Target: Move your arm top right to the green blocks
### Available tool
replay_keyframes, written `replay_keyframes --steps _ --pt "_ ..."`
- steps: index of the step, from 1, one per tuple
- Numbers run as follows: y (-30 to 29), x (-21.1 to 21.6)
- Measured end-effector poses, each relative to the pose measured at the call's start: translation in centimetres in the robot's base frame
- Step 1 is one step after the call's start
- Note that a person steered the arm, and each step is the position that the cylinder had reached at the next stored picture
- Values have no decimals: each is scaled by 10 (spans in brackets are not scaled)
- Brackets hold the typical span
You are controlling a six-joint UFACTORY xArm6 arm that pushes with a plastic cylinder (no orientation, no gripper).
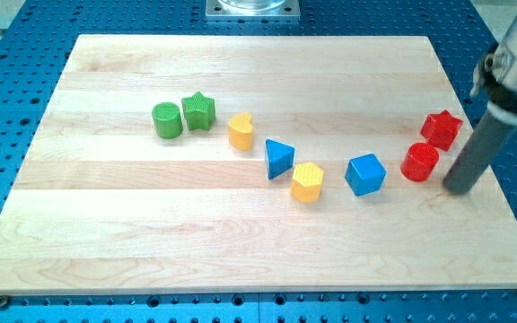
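A green cylinder (167,120) and a green star (199,111) stand side by side at the upper left of the wooden board (240,242). My tip (459,187) rests on the board at the far right, just right of the red cylinder (420,162) and below the red star (442,129). The green blocks lie far to the tip's left and a little higher in the view.
Between the tip and the green blocks runs a curved row: a blue cube (365,174), a yellow hexagon (308,182), a blue triangle (278,158) and a yellow heart-shaped block (240,131). A blue perforated base (25,27) surrounds the board.
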State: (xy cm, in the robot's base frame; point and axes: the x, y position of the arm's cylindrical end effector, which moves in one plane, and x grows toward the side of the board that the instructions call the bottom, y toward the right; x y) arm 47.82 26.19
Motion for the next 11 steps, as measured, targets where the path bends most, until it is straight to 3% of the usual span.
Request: replay_keyframes --steps 1,4,5,6,7,8,9,10,11 --pt "33 -43" --pt "9 -73" --pt "-9 -139" --pt "-97 -197" --pt "-229 -233" --pt "-362 -215" --pt "-474 -164" --pt "-460 -175" --pt "-356 -146"
